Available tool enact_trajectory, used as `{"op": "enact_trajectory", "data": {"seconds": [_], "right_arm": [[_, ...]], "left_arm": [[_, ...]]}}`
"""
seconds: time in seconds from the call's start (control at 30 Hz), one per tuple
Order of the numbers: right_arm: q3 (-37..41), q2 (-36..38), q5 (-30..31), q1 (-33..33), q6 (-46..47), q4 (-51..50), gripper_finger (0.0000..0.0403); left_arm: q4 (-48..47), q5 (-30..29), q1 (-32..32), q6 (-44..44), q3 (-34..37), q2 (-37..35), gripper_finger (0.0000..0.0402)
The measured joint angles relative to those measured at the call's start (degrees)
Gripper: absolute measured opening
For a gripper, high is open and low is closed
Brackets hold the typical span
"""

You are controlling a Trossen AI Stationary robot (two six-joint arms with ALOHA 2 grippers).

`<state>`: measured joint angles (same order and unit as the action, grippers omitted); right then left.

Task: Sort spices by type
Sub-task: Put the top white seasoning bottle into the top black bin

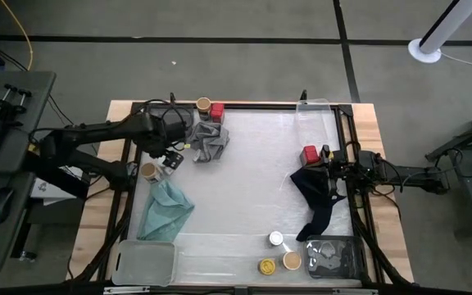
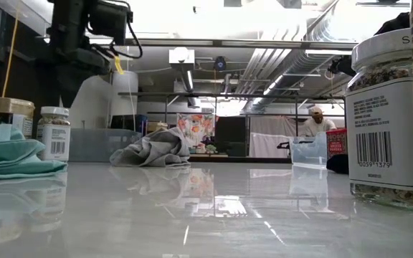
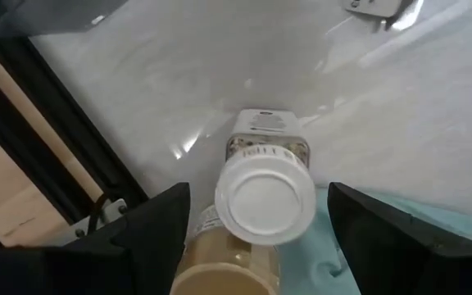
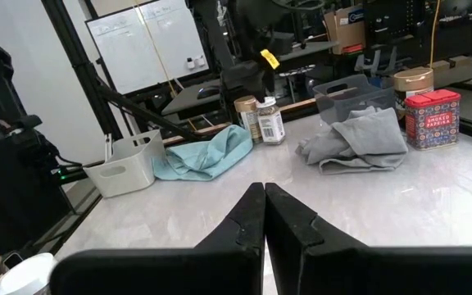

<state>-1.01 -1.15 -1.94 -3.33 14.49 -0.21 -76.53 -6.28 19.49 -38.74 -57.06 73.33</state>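
Sorting spices, roughly midway

Left gripper hovering with fingers spread, right over the white-lidded jar, just beside a tan-lidded jar near the worktop's left edge, next to the teal cloth. Right gripper clenched empty, parked by the right edge over the navy cloth. Left to sort, seemingly: red tin and tan-lidded jar at the far edge by the grey cloth, another red tin at right, three round jars near the front edge.
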Motion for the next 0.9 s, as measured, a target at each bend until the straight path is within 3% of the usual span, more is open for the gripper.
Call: {"op": "enact_trajectory", "data": {"seconds": [0.43,0.9], "right_arm": [[0.0,0.0,0.0,0.0,0.01,-0.01,0.0001],[0.01,0.0,0.0,0.0,-0.01,0.0,0.0001]], "left_arm": [[1.33,1.09,-0.61,1.07,0.0,7.45,0.0278],[1.33,1.24,-2.64,0.38,0.02,10.41,0.0278]]}}
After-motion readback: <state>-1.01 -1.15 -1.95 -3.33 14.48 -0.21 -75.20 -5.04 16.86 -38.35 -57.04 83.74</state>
